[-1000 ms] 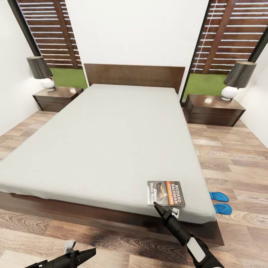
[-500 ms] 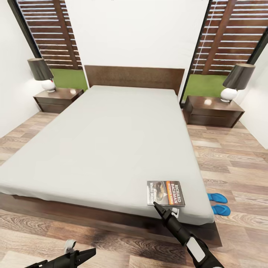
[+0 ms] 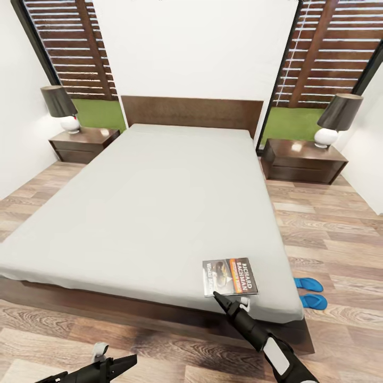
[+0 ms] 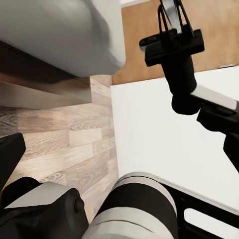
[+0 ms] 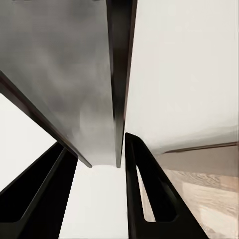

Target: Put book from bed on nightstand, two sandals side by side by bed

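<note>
head view: book (image 3: 230,276) lying on bed (image 3: 154,213) near foot corner, my right tool (image 3: 226,307) reaching its near edge; sandals (image 3: 310,292) sitting on floor beside bed. right wrist view: my fingers (image 5: 144,199) spread, book edge (image 5: 119,84) sitting between, gripped. left tool (image 3: 114,364) hanging low, opening unclear.

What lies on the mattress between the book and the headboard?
In the head view, nothing: from the book up to the headboard, the bed shows bare light-grey mattress.
</note>
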`<state>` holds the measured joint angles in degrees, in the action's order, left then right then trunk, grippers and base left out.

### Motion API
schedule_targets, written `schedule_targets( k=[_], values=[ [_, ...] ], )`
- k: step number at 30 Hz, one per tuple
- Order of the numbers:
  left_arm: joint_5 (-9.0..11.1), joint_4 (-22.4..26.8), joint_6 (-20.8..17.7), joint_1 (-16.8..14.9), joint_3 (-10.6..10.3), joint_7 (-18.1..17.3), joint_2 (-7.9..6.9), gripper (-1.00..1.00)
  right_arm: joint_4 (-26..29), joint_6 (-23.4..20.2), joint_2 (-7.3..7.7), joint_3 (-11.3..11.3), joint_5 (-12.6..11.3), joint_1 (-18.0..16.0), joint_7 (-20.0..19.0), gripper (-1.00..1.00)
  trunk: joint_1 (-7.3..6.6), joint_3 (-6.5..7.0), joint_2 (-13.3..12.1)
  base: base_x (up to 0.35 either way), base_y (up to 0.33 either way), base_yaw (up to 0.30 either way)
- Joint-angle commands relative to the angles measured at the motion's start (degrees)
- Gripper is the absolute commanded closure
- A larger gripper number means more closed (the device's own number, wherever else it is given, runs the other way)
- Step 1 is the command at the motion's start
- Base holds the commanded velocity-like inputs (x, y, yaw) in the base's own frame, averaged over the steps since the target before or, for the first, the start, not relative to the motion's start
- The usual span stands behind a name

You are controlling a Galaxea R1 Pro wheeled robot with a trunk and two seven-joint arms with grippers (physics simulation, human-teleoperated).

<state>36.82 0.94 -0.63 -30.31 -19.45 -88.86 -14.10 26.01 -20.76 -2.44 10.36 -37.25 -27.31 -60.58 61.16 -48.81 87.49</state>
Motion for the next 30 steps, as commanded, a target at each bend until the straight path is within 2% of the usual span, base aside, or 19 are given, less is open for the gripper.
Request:
schedule_targets(
  k=[1,2,4,7,11,13,15,20,26,30],
  values=[
    [0.4,0.0,-0.1,0.0,-0.5,-0.1,-0.03,-1.00,0.0,-0.5,-0.01,-1.0,-0.1,0.0,-0.1,1.00,-0.23,0.15,-0.4,0.000,0.000,0.000],
    [0.4,0.0,-0.1,0.0,-0.5,-0.1,-0.03,-1.00,0.0,-0.5,0.00,-1.7,-0.1,0.0,-0.1,1.00,-0.45,0.33,-0.8,0.000,0.000,0.000],
    [0.4,0.0,-0.1,0.0,-0.4,-0.1,-0.13,-1.00,0.4,-0.6,0.04,-5.5,-0.1,0.0,-0.1,1.00,-0.89,0.69,-1.6,0.000,0.000,0.000],
    [0.4,0.0,-0.1,0.0,-0.4,-0.1,-0.23,-1.00,1.6,-0.8,0.08,-9.0,-0.1,0.0,-0.1,1.00,-1.55,1.22,-2.8,0.000,0.000,0.000],
    [0.4,0.0,-0.1,0.0,-0.4,-0.1,-0.36,-1.00,2.2,-3.1,0.15,-10.3,0.0,0.0,-0.1,1.00,-2.43,1.94,-4.4,0.000,0.000,0.000],
    [0.4,0.1,0.0,0.0,-0.4,-0.1,-0.39,-1.00,2.4,-7.1,0.32,-10.7,0.2,0.0,-0.2,1.00,-2.86,2.30,-5.2,0.000,0.000,0.000],
    [0.4,0.1,0.0,0.0,-0.4,-0.1,-0.40,-1.00,3.1,-8.4,0.37,-11.6,0.7,0.0,-0.3,1.00,-3.30,2.66,-6.0,0.000,0.000,0.000],
    [0.4,0.1,0.0,0.0,-0.4,-0.1,-0.40,-1.00,5.8,-9.2,0.27,-14.9,1.0,0.0,-0.4,1.00,-4.40,3.56,-8.0,0.000,0.000,0.000],
    [0.4,0.1,0.0,0.0,-0.4,0.6,-0.46,-1.00,6.3,-9.3,0.01,-16.1,1.1,0.0,-0.3,1.00,-5.72,4.63,-10.4,0.000,0.000,0.000],
    [0.4,0.1,0.0,0.0,-0.4,3.6,-0.47,-1.00,6.1,-9.2,0.03,-19.9,1.1,0.0,-0.4,1.00,-6.60,5.35,-12.0,0.000,0.000,0.000]
  ],
)
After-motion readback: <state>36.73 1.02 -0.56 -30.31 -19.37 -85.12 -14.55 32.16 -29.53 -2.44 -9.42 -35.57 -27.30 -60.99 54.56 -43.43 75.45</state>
